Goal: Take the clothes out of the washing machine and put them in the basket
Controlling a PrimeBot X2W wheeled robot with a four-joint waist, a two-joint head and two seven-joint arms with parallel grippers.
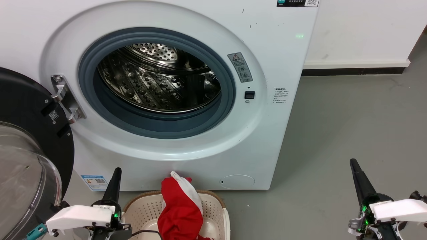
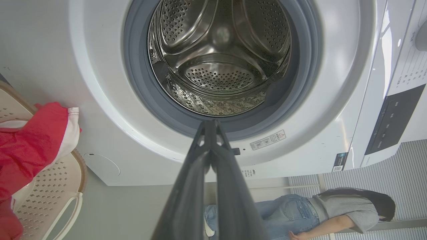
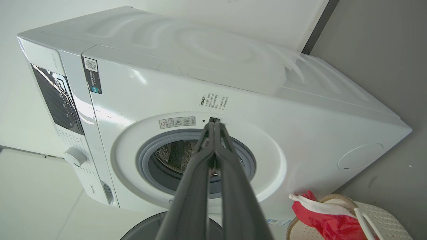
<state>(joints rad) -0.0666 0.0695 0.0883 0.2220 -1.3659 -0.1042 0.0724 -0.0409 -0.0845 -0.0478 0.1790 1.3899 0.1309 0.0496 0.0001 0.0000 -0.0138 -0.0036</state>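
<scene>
The left end effector (image 1: 116, 173) had its two dark fingers pressed together on nothing, pointing at the lower front of the washer (image 1: 273, 66). Room around it was tight. The open door (image 1: 30, 110) stood close on its left with the black frame and glass bulge facing out, and the basket (image 1: 213, 213) sat just to its right. In its wrist view the fingertips lined up with the lower grey rim of the porthole, with the bare steel drum (image 2: 217, 60) beyond.

The clothes (image 1: 181, 210) lay in the basket, just right of this end effector and lower than its tip. They formed a red bundle whose long axis ran from the basket's middle toward the washer. Its white-panelled end poked over the far brown rim, close against the washer's front.

The right end effector (image 1: 353, 163) was also closed and held nothing. It stood well to the right of the basket, over bare grey floor (image 1: 350, 126) that lay open ahead and on both sides, past the washer's right edge. From its wrist camera the clothes (image 3: 320, 216) sat low and right of the fingers.

A person (image 2: 333, 210) showed beside the washer in the left wrist view.
</scene>
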